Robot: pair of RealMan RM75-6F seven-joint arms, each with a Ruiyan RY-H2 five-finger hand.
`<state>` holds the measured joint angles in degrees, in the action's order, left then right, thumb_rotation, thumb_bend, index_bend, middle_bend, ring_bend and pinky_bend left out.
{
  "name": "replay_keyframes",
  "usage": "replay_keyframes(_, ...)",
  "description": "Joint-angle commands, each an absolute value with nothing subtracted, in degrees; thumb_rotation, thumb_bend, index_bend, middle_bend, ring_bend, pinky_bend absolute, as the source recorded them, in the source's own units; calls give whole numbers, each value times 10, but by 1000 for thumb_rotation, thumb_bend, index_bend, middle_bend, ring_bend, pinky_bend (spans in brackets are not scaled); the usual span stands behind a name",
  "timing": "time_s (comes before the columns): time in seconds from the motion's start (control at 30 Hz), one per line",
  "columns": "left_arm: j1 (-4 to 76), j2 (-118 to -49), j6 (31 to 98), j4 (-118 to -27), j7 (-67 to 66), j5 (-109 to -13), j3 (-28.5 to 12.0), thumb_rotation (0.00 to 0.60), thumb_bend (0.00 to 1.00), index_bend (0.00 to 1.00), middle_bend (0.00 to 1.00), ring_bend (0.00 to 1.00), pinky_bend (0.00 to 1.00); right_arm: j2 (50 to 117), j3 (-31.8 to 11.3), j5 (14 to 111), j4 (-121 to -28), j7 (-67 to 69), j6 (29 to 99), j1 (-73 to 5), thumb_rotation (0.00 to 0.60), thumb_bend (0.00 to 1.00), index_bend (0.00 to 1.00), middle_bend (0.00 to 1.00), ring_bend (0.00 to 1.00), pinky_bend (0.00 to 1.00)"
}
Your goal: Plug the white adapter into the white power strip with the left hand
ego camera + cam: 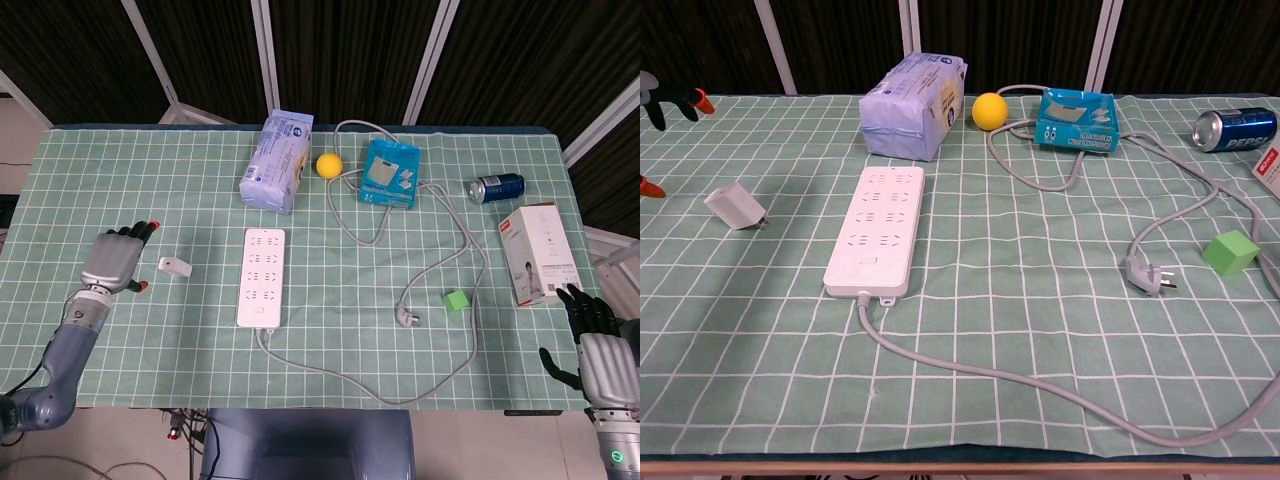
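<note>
Hovering just left of the white adapter (174,266), the left hand (113,264) holds nothing, its fingers spread and not touching it. The adapter lies on the green checked cloth (330,330), well left of the white power strip (261,276). Far right of the strip, the right hand (598,345) rests empty, fingers apart, below the white box (540,253).
</note>
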<state>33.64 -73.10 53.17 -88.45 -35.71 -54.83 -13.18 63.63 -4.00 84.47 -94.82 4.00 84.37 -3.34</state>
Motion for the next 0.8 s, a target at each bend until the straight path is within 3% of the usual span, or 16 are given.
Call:
replay_keyframes(0.03,350,-741,521,-874,-366,-529,-125,600,38,202,181,138,212,636,-40,844,-949,40,843,-34,600,395,0,0,0,40)
replay_keyframes(0.3,386,-772,496,-835,-384,-484,-109,600,107,315,288,137,187,635,-41,840,-951,44,841,-34,600,396,0,0,0,40)
replay_keyframes(0.8,436,-833,457,-744,-368,-459,-90,600,199,363,331,137,189,634,-42,837,-954,44,838,-34,600,396,0,0,0,40)
